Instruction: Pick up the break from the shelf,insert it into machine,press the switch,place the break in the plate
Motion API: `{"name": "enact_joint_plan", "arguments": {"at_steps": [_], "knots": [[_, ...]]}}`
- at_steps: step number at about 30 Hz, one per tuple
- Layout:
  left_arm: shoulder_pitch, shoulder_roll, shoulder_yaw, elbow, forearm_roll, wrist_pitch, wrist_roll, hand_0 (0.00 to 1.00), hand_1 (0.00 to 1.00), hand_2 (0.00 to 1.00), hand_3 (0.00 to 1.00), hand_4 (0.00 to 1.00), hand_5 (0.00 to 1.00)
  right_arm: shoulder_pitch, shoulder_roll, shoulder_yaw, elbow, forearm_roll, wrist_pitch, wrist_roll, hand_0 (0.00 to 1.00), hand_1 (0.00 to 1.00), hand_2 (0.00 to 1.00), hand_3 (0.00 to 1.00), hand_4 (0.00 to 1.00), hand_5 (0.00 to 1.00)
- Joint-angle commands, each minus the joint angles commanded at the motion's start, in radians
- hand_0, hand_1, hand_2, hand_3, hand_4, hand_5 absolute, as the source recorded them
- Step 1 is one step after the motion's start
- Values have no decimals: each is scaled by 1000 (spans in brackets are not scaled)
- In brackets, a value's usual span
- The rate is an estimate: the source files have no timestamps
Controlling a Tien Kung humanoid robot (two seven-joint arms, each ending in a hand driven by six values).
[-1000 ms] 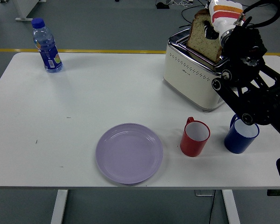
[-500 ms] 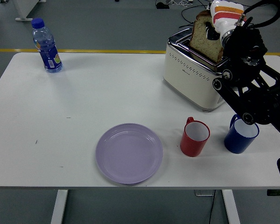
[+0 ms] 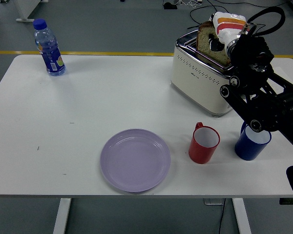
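We see our right hand [image 3: 223,30] clamped on the slice of bread [image 3: 208,43], which stands partly sunk in the slot of the cream toaster [image 3: 198,78] at the table's [image 3: 88,112] far right, the hand just right of the slice.

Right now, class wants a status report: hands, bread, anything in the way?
Right hand gripping bread slice, part-sunk in toaster slot. Left hand out of view. Purple plate waiting, nothing blocking.
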Motion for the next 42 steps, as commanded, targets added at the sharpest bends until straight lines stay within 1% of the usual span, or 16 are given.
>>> {"name": "enact_joint_plan", "arguments": {"at_steps": [5, 6, 13, 18, 20, 23, 24, 29, 30, 31, 33, 34, 35, 36, 41, 42], "knots": [[-1, 0, 5, 0, -5, 0, -1, 658, 588, 591, 602, 333, 946, 1, 0, 3, -5, 7, 1, 2, 864, 815, 973, 998, 739, 127], [-1, 0, 5, 0, -6, 0, -1, 657, 588, 592, 602, 333, 946, 1, 0, 4, -6, 9, 2, 1, 911, 861, 998, 998, 763, 138], [-1, 1, 9, 0, -12, 1, -2, 658, 588, 592, 603, 332, 944, -5, -9, 13, 7, 9, 3, -6, 919, 866, 998, 998, 782, 146], [0, 1, 8, 0, -13, 1, -3, 657, 591, 592, 603, 331, 942, -16, -32, 33, 43, 12, -10, -8, 910, 863, 998, 998, 766, 164], [0, 1, 8, 0, -14, 1, -3, 657, 591, 592, 603, 331, 942, -25, -48, 44, 65, 24, -32, -5, 910, 863, 998, 998, 766, 164], [-1, 1, 10, 0, -18, 2, -4, 657, 591, 592, 603, 331, 942, -59, -98, 77, 131, 96, -128, 7, 910, 863, 998, 998, 766, 164], [-1, 1, 12, 0, -22, 2, -4, 657, 591, 592, 603, 331, 942, -73, -117, 89, 156, 130, -166, 15, 862, 807, 954, 965, 662, 193], [-1, 2, 14, 0, -29, 3, -7, 657, 591, 592, 603, 331, 942, -140, -206, 140, 254, 310, -332, 79, 862, 807, 954, 965, 662, 193], [-1, 2, 15, 0, -30, 3, -7, 658, 591, 592, 603, 331, 943, -148, -219, 146, 264, 350, -355, 90, 660, 637, 731, 913, 534, 173], [0, 2, 9, 0, -25, 3, -6, 658, 591, 592, 603, 331, 943, -170, -242, 165, 285, 385, -381, 107, 660, 637, 731, 913, 534, 173], [0, 2, 7, 0, -24, 3, -6, 658, 591, 592, 603, 331, 943, -179, -252, 172, 293, 409, -392, 113, 660, 637, 731, 913, 534, 173], [1, 2, 5, 0, -20, 2, -6, 658, 591, 592, 603, 331, 943, -208, -279, 191, 319, 441, -409, 128, 660, 637, 731, 913, 534, 173], [2, 1, 4, 0, -18, 1, -6, 658, 591, 592, 603, 331, 943, -223, -293, 201, 332, 459, -413, 137, 660, 637, 731, 913, 534, 173], [3, 1, 3, 0, -16, 1, -6, 657, 592, 592, 604, 332, 945, -247, -311, 214, 351, 482, -415, 150, 249, 311, 408, 800, 436, 125], [7, 0, -3, 0, -11, 1, -6, 657, 592, 592, 604, 332, 945, -342, -374, 253, 420, 597, -396, 208, 249, 311, 408, 800, 436, 125], [8, 0, -5, 0, -8, 0, -6, 657, 592, 593, 602, 331, 945, -368, -388, 261, 437, 623, -385, 212, 139, 237, 339, 779, 428, 104]]}}
